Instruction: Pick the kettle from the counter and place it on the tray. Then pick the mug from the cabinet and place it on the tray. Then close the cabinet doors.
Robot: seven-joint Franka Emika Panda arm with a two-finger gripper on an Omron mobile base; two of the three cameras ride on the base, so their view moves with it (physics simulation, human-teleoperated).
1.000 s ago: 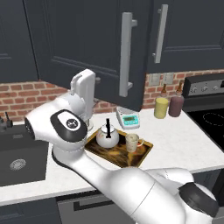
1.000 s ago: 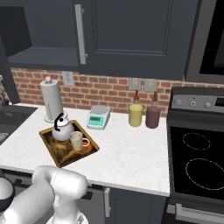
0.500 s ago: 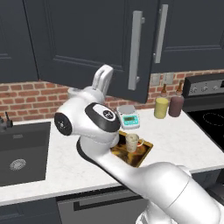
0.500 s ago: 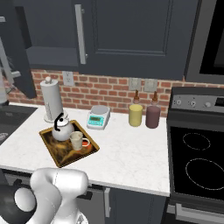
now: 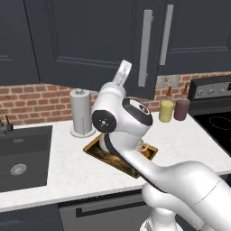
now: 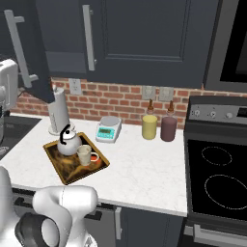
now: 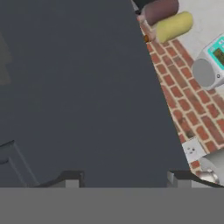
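Two items, kettle (image 6: 68, 143) and mug (image 6: 85, 155), on tray (image 6: 62, 171), gripper (image 7: 124, 179) open facing cabinet door (image 7: 78, 96)

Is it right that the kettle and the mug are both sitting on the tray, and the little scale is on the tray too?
Not quite. The kettle and the mug are both on the tray, but the scale is not. The right base view shows it on the counter behind the tray, near the brick wall.
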